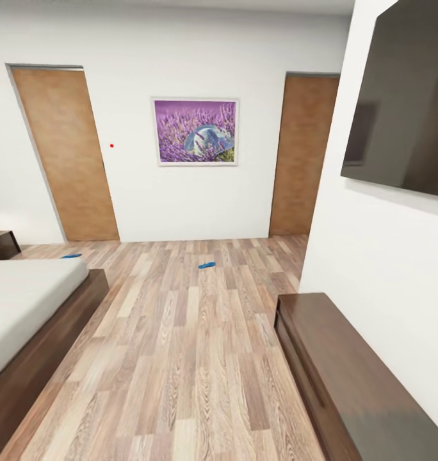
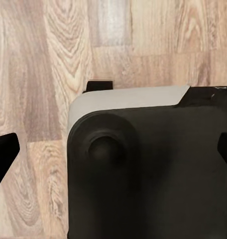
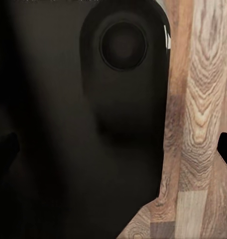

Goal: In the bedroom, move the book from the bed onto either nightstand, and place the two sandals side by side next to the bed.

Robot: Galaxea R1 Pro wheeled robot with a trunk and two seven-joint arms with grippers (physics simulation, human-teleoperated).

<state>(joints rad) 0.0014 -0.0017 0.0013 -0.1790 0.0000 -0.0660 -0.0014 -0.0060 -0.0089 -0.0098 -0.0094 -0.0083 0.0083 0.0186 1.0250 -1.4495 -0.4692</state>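
Note:
The bed (image 1: pixel 27 301), with its pale mattress and dark brown frame, lies at the left of the head view. No book shows on the stretch of mattress in sight. One blue sandal (image 1: pixel 207 264) lies on the open wood floor mid-room. The other sandal (image 1: pixel 71 255) lies by the bed's far corner. A dark nightstand (image 1: pixel 1 244) stands beyond the bed at the left edge. In the left wrist view my left gripper (image 2: pixel 112 152) hangs open over the floor and my dark base, its fingertips (image 2: pixel 3 154) far apart. The right gripper (image 3: pixel 113 149) is likewise open with nothing between its fingers.
A long low dark TV bench (image 1: pixel 347 378) runs along the right wall under a wall-mounted TV (image 1: pixel 405 109). Two wooden doors (image 1: pixel 68 153) (image 1: pixel 302 153) and a purple painting (image 1: pixel 195 131) are on the far wall. A wide strip of plank floor (image 1: pixel 180 358) runs between bed and bench.

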